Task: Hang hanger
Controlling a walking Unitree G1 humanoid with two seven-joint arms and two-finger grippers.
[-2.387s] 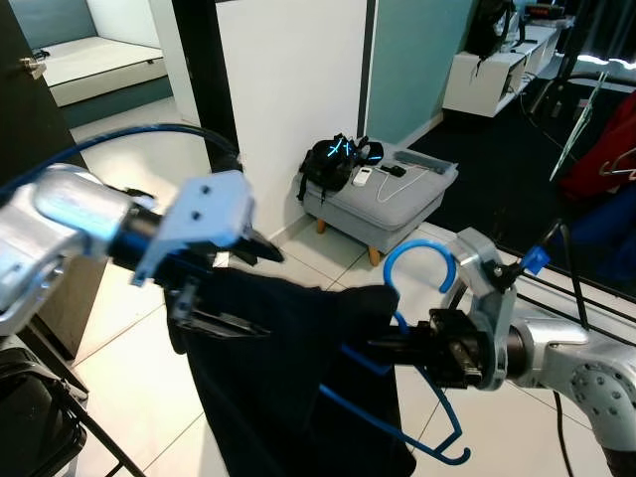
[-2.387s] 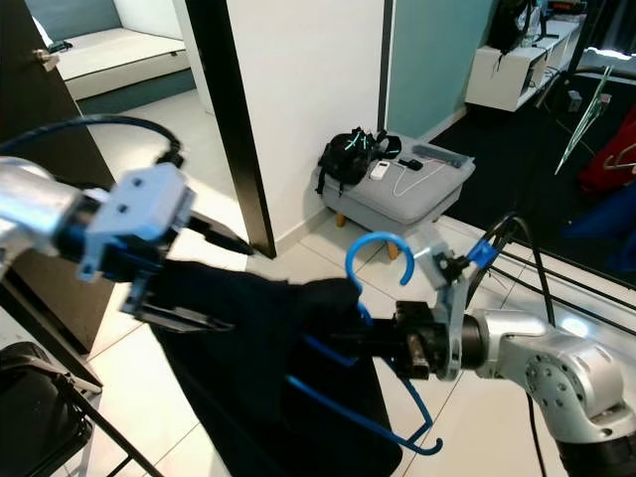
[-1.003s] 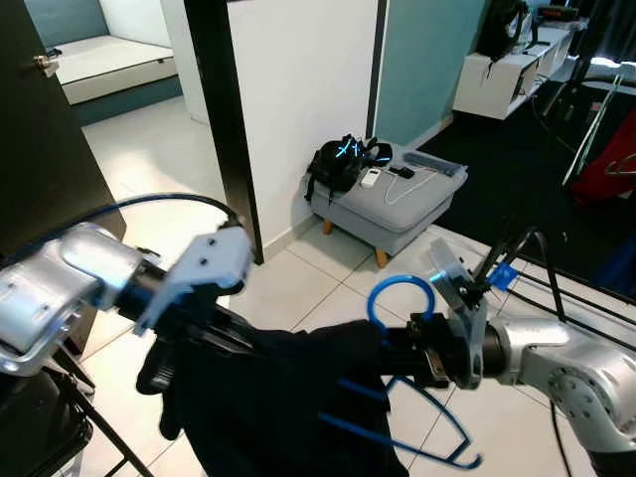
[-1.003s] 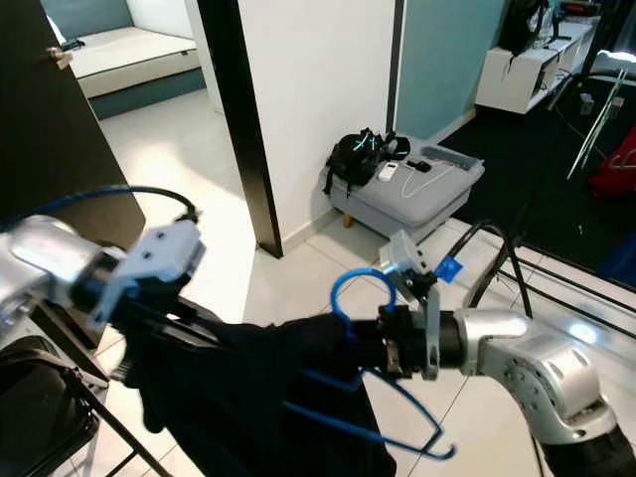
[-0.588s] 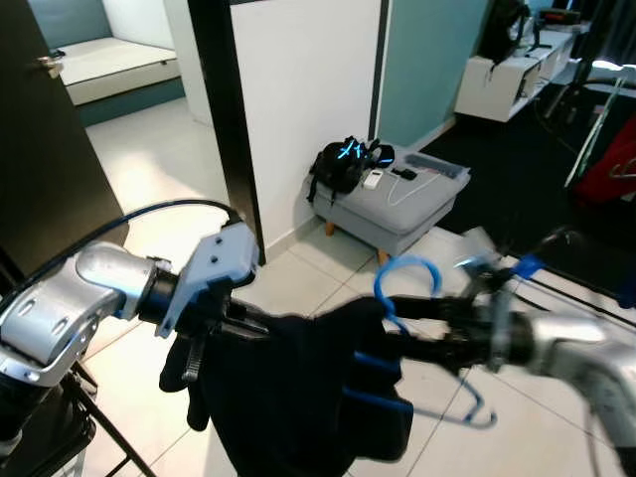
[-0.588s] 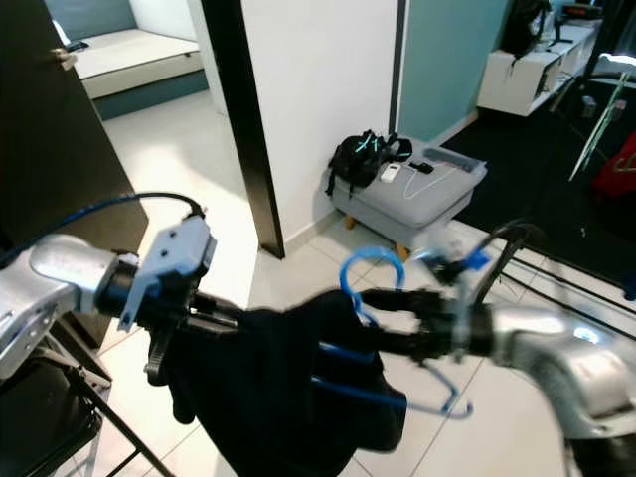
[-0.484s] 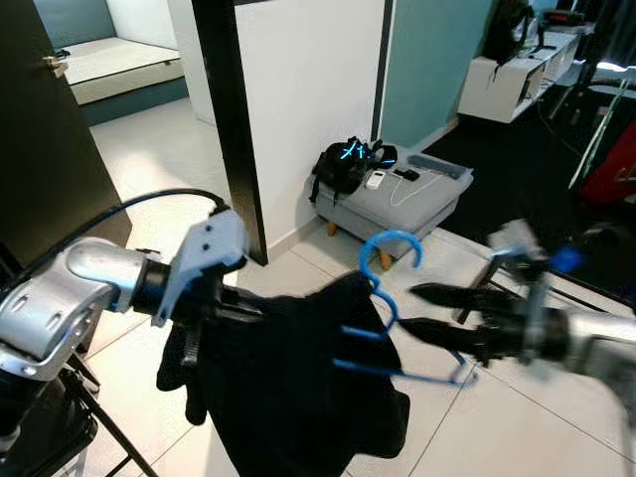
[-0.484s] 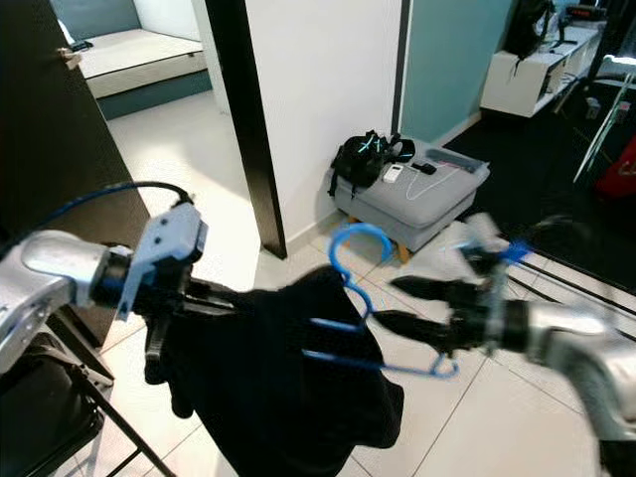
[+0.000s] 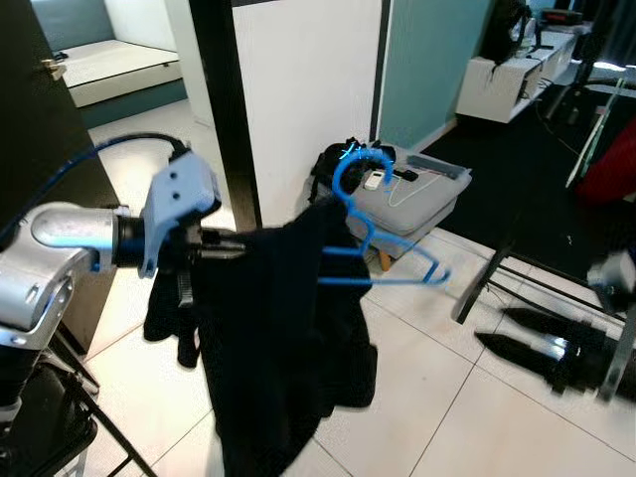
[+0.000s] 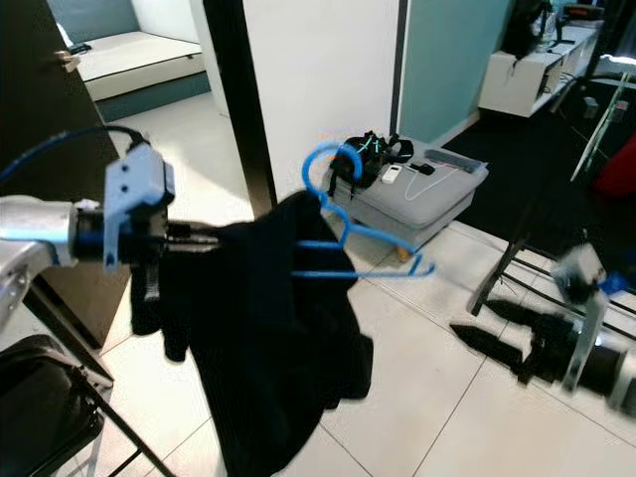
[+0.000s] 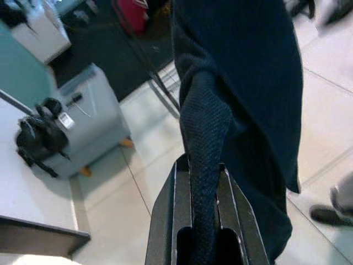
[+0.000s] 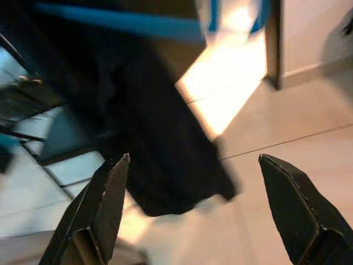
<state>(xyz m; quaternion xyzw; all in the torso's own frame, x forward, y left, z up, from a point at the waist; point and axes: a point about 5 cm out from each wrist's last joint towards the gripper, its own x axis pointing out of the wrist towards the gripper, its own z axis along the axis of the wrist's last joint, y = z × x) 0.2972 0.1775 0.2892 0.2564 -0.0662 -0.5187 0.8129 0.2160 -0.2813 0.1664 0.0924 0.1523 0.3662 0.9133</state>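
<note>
Blue hanger [image 9: 370, 231] w/ garment [image 9: 283, 338] in left pincer [image 11: 198, 185]; right pincer [image 9: 517, 333] apart.

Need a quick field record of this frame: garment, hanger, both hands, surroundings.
garment: black garment hanging from the left hand, draped over the hanger
hanger: blue hanger threaded in the garment, hook up, one arm sticking out toward the robot's right
left hand: left hand shut on a fold of the garment, raised
right hand: right hand open, low, apart from the hanger
surroundings: grey footstool with a black bag, white wall, tiled floor
</note>
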